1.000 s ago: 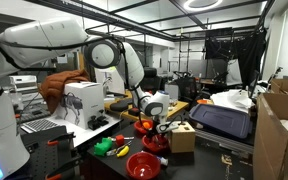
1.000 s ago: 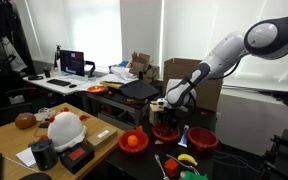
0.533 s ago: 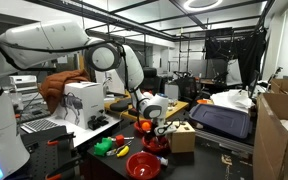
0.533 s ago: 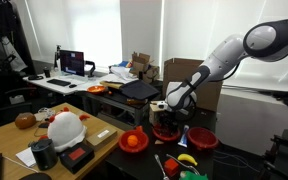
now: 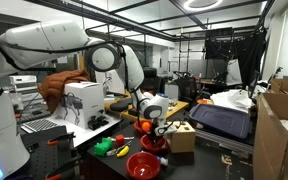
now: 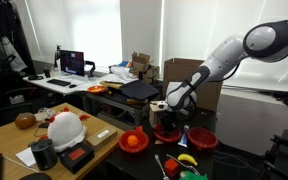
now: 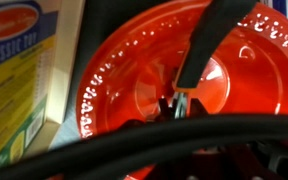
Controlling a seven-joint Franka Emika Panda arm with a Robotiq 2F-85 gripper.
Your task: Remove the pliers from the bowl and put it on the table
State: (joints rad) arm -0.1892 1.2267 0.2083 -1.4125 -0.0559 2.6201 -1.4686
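The small glossy red bowl (image 7: 109,75) fills the wrist view. The pliers (image 7: 206,40) lie in it, black handle running from the top edge down to a metal head near the bowl's centre. My gripper (image 7: 177,108) reaches down into the bowl, its dark fingers close on either side of that metal head. In both exterior views the gripper (image 5: 156,129) (image 6: 166,119) hangs straight over the bowl (image 5: 154,144) (image 6: 166,132) on the black table (image 5: 216,152) (image 6: 144,166); the pliers are too small to make out there.
A light wooden cube (image 5: 182,138) stands beside the bowl, and a printed box (image 7: 24,70) borders it in the wrist view. Other red bowls (image 5: 142,166) (image 6: 202,139) (image 6: 133,141), a banana (image 5: 123,152) and a dark case (image 5: 221,118) lie nearby. A black cable (image 7: 144,135) crosses the wrist view.
The arm has come down into the bowl and the gripper has closed partway. The bowl has shifted slightly; no visible shift of other objects in the exterior views.
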